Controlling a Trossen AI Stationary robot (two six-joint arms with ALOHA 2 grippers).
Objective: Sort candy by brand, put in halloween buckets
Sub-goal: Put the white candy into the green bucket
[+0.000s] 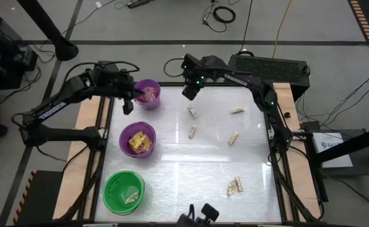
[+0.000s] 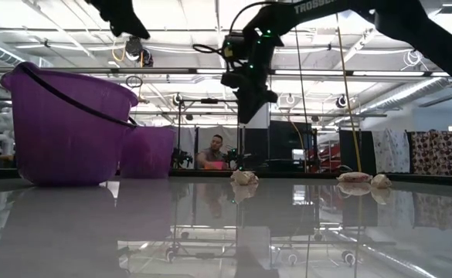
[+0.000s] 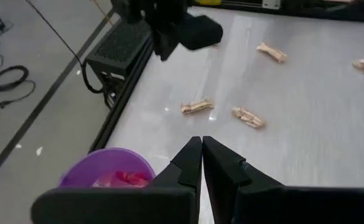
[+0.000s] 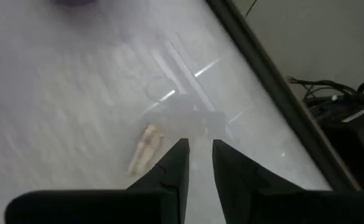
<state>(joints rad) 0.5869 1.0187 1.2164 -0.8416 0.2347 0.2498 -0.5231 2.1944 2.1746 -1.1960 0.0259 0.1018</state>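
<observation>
Tan candy pieces [image 1: 192, 131] lie scattered on the worktop [image 1: 197, 170]. Left tool [image 1: 128, 104] hangs closed, empty, beside the small purple bucket [image 1: 147, 93]; right tool [image 1: 188, 93] hovers slightly parted, holding nothing.

In the right wrist view motion blur is smearing the glossy white table top [image 4: 76, 112], and a pale tan wrapped sweet [image 4: 145, 148] is showing no wrapper print. The picture's upper edge is cutting the small round purple plastic bucket [image 4: 74, 2] down to a sliver. In the low view the wider purple plastic bucket [image 2: 67, 127] is hiding its contents behind its wall.
</observation>
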